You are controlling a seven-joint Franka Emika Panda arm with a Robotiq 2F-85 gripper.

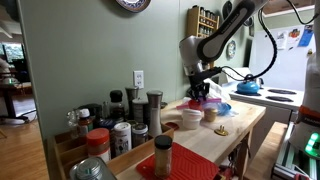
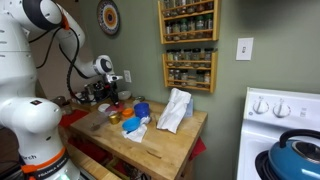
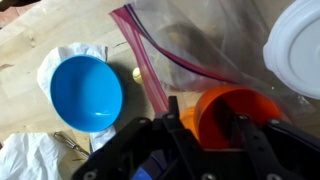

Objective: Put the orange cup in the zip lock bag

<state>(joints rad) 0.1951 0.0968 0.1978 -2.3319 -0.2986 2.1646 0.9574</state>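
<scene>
The arm [image 1: 228, 32] bends down over one end of the bench [image 1: 240, 122], hand [image 3: 212, 128] pointing down at a slight tilt, opening at the rim of the orange cup [image 3: 258, 105] above the zip lock bag [image 3: 200, 40].

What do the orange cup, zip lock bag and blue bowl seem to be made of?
Orange cup: likely plastic, smooth, even colour. Zip lock bag: thin clear plastic film, creased and glossy. Blue bowl: probably plastic, smooth with a soft sheen.

In the wrist view, the bowl [image 3: 85, 92] lies left of bag [image 3: 200, 40] and cup [image 3: 225, 103].
</scene>
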